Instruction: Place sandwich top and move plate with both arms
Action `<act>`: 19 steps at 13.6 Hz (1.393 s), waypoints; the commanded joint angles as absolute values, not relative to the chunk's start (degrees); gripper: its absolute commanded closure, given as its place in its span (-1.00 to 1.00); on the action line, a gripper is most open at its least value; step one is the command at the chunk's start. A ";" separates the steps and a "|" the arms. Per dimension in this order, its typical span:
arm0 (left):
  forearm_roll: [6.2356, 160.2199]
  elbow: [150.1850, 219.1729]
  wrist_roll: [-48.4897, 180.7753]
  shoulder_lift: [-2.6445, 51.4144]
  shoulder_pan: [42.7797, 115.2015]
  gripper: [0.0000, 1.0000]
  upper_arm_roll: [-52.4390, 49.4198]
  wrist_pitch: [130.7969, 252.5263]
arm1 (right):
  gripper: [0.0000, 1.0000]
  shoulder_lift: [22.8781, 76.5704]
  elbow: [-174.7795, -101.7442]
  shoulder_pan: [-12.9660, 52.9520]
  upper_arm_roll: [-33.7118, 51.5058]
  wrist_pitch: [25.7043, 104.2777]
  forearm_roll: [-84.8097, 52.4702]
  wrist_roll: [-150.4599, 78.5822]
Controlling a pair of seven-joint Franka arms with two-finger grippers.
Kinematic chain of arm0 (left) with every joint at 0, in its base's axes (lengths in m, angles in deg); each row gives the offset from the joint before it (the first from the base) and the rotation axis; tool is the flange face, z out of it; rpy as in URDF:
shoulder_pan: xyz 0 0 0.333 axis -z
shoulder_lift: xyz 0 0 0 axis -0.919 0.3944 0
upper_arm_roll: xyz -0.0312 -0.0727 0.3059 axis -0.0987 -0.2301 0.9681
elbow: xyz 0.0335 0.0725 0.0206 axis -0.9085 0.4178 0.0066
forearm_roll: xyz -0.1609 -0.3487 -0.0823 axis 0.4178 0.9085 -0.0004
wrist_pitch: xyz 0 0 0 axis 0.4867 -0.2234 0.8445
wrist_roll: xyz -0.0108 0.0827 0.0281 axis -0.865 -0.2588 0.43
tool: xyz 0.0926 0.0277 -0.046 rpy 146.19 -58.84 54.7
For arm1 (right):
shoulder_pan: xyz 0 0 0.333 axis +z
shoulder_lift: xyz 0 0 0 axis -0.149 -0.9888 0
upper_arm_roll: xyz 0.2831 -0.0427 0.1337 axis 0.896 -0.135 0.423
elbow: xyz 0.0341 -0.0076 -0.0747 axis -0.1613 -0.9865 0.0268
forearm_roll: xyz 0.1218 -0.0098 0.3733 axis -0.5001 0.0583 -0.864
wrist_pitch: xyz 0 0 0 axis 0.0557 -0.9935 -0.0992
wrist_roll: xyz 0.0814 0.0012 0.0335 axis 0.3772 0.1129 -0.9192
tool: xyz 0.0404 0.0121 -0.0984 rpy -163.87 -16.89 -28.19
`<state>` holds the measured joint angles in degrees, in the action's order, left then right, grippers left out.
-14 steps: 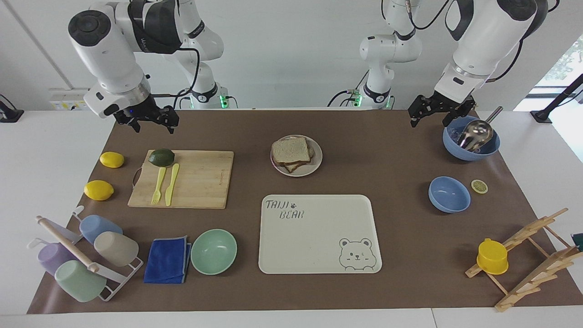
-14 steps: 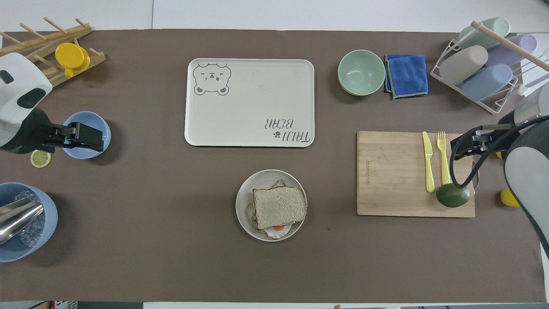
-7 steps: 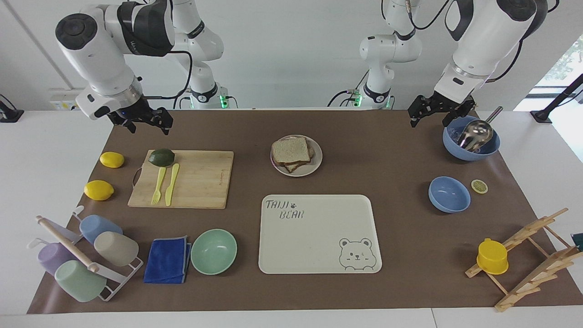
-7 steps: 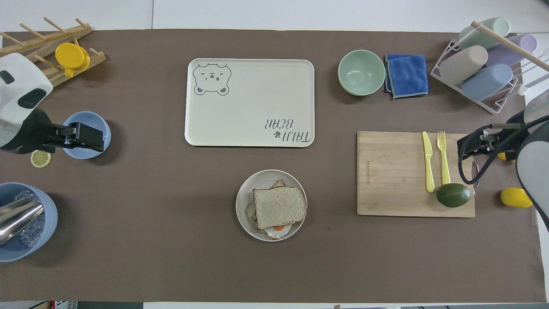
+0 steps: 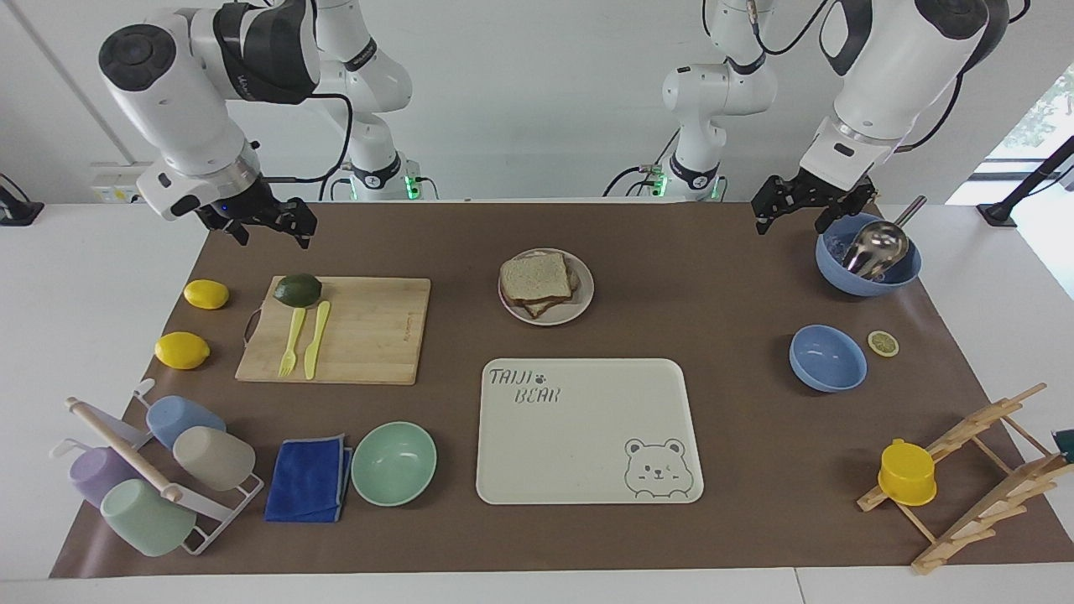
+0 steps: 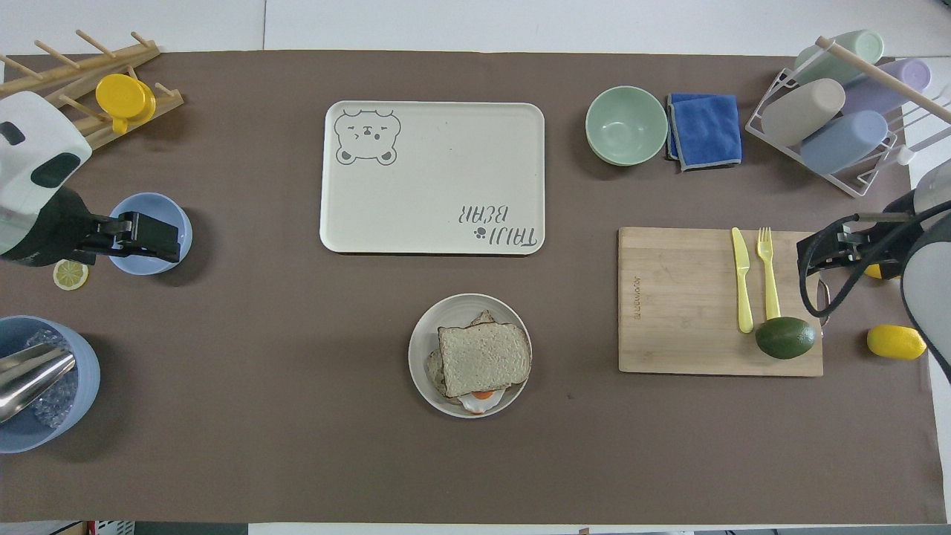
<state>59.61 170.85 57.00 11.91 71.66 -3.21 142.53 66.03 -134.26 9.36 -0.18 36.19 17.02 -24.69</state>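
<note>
The speckled, dark-crusted bread slice (image 5: 537, 276) already lies on the fried-egg sandwich, on the round off-white plate (image 5: 582, 304) nearer the robots than the rectangular bear-printed tray (image 5: 587, 436), at its 12 o'clock in the facing view. Carrying the plate looks to be the step left. The left gripper (image 5: 804, 208) hangs over the mat beside the small blue bowl (image 5: 868, 268), the right gripper (image 5: 267, 223) at 12 o'clock of the wooden board (image 5: 361, 331); both spread wide, empty.
</note>
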 commanded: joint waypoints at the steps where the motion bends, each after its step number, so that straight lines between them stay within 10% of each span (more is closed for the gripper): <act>1: 59.50 172.51 56.68 10.37 71.26 -1.00 -3.32 143.80 | -1.00 66.47 -133.49 8.75 -1.12 35.73 15.30 -26.45; 19: 59.50 172.42 56.68 10.46 71.34 -1.00 -3.23 143.98 | -1.00 66.91 -131.63 7.95 -1.29 33.88 15.30 -27.24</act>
<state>59.61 170.85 57.00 11.86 71.65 -3.17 142.65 66.35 -131.15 8.23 -1.47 34.41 16.95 -27.83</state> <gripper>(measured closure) 0.000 0.000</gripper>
